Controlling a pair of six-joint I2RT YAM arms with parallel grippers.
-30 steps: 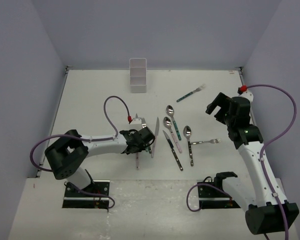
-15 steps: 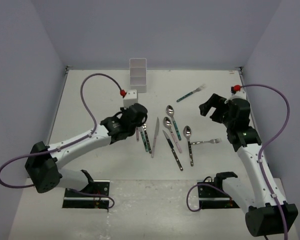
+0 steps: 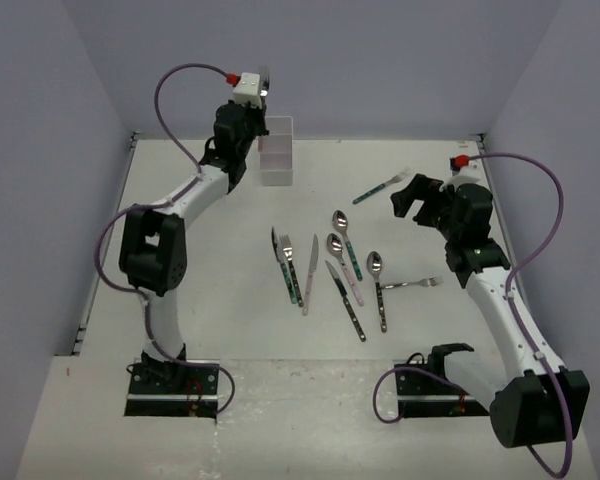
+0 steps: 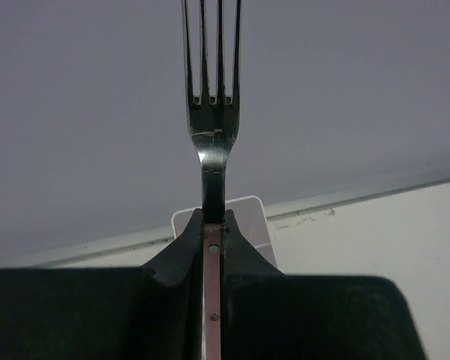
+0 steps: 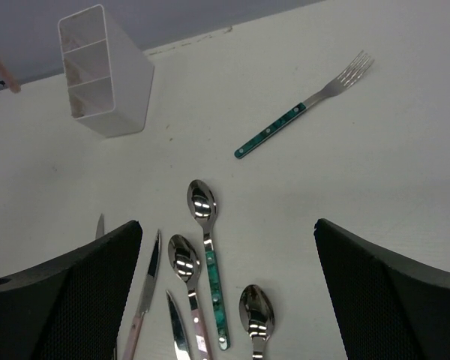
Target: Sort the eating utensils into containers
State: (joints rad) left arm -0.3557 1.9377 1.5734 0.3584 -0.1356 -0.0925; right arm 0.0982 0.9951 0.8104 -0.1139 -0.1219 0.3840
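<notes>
Against the grey wall (image 4: 345, 90), left fingers (image 4: 178, 259) pinch a fork (image 4: 211, 142) (tines up); right fingers (image 5: 75, 300) spread wide.

a white table (image 3: 230, 335) — pale lilac walls (image 3: 380, 60) enclose it.

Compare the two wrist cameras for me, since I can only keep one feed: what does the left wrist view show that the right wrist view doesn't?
Only the left wrist view shows the left tool shut on the pink-handled fork, tines up. Only the right wrist view shows the teal-handled fork, spoons and knives lying on the table, the holder's three compartments, and the open right tool. Both show the white holder and a stretch of table.
</notes>
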